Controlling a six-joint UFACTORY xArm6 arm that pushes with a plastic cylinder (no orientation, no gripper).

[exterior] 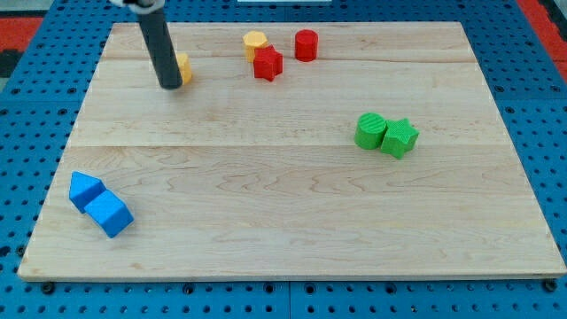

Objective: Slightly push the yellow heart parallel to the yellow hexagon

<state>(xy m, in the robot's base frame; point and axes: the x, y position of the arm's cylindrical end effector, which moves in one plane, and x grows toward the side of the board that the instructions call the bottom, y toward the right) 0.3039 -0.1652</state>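
Pale wooden board (292,221), planks joined lengthwise with visible grain, laid on a blue perforated base (540,133). Nearest, by the bottom-left corner: two blue blocks touching, a blue wedge-like block (85,190) toward the left edge and a blue cube (111,214) just beside it toward the bottom edge, both matte plastic with crisp edges; close to the left edge, little room there, wide bare wood to their right along the bottom edge. Farther up, toward the right edge at mid-height: a green cylinder-like block (370,130) with ribbed top, touching a green star (400,137) on its right; open wood all around this pair, well apart from everything else. Farthest, along the top edge: a red star-like block (267,63) touching or nearly touching the yellow hexagon (255,42) above and to its left, with a red cylinder (306,44) just beside to the right, slightly apart. Near the top-left corner: yellow heart (183,67), mostly hidden behind the rod, only its right part showing, shape hard to confirm; lower than the hexagon and well to its left, with clear wood between them. Dark, smooth, round rod slanting down from the top edge, my tip (170,86) on the board at the heart's left side, touching or just beside it. No pincer fitted, so nothing released, clenched or grasped. No containers on the board.
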